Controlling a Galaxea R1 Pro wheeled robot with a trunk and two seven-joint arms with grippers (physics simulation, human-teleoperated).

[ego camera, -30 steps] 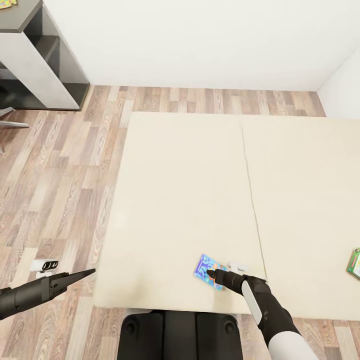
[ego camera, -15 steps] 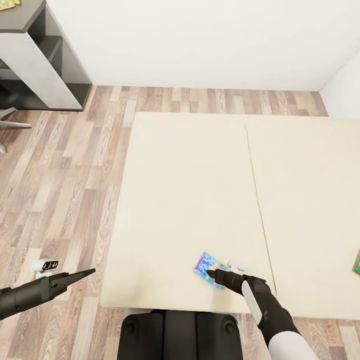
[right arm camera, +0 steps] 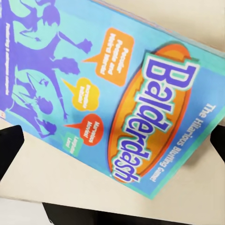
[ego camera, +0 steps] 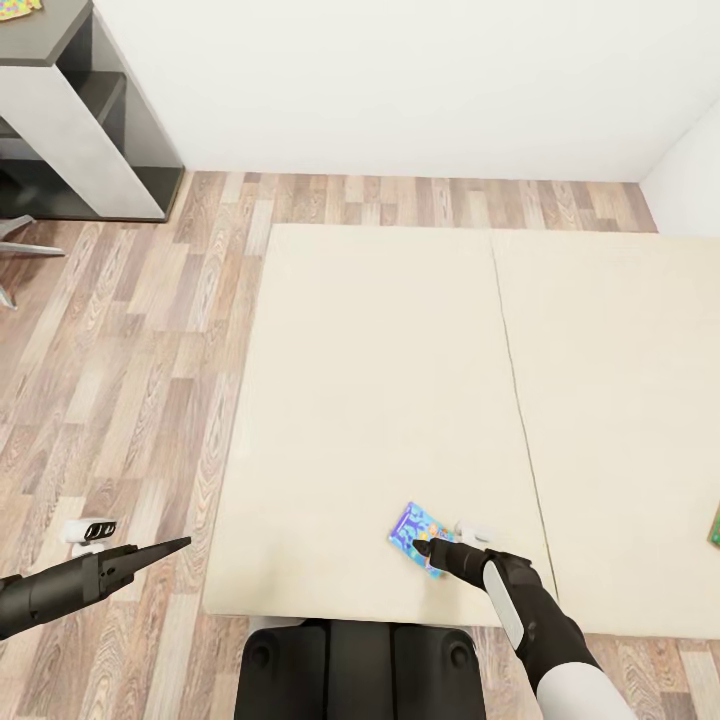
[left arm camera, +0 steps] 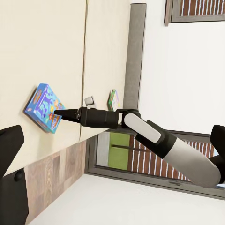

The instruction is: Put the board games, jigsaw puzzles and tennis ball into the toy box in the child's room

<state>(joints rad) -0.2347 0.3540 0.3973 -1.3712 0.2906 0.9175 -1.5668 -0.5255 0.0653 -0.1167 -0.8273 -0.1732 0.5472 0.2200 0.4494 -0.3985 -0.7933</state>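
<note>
Right claw (ego camera: 432, 548) sits low over the near edge of the bed (ego camera: 380, 400), its tip at the blue board game (ego camera: 418, 533), a flat carton lettered Balderdash lying face up on the cream top. In the right wrist view the carton (right arm camera: 117, 98) lies close under the camera with dark finger tips (right arm camera: 10, 149) at either side, so the fingers look spread and not yet pinching anything; whether they touch the carton I cannot tell. Risk one: the carton lies flat on a soft-looking surface, so fingers closing from above may skate over the lid or push it along the bed instead of getting under an edge. Risk two: it rests near the bed's front edge, and a nudge toward the robot could tip it onto the floor (ego camera: 130, 380). Left claw (ego camera: 170, 547) hangs over the floor to the left of the bed, tapered to a point, fingers spread wide apart, holding nothing. A second board game (ego camera: 714, 525), green-edged, shows at the far right of the bed, well apart. Farther off, the dark shelf section (ego camera: 90, 110) of the tabletop stands against the wall; carrying a loosely held carton that far invites a drop.
</note>
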